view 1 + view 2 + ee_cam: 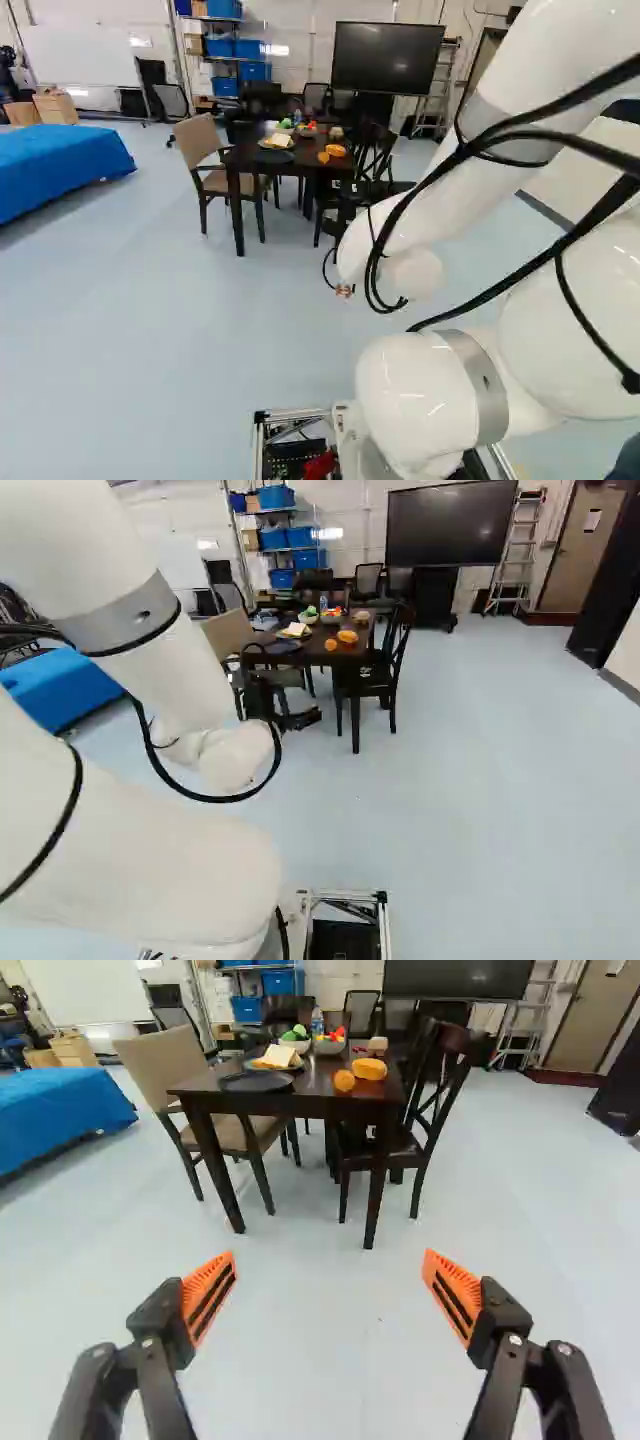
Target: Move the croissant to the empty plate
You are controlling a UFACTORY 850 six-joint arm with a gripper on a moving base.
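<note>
Wrist view: the pincer gapes wide, nothing gripped, well short of the table. This looks like the approach; driving closer comes next. The croissant can't be told for certain, perhaps amid the bread-like food behind the dark plate, the likely target. Right base view: a black wooden chair could block that side. Left base view: a beige armchair narrows the other.

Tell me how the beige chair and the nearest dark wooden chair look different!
The beige chair has a solid, pale back; the dark wooden chair has open, crossing slats. The beige chair's seat is tan; the dark wooden chair's is dark brown. Both have dark legs and stand at the table.
</note>
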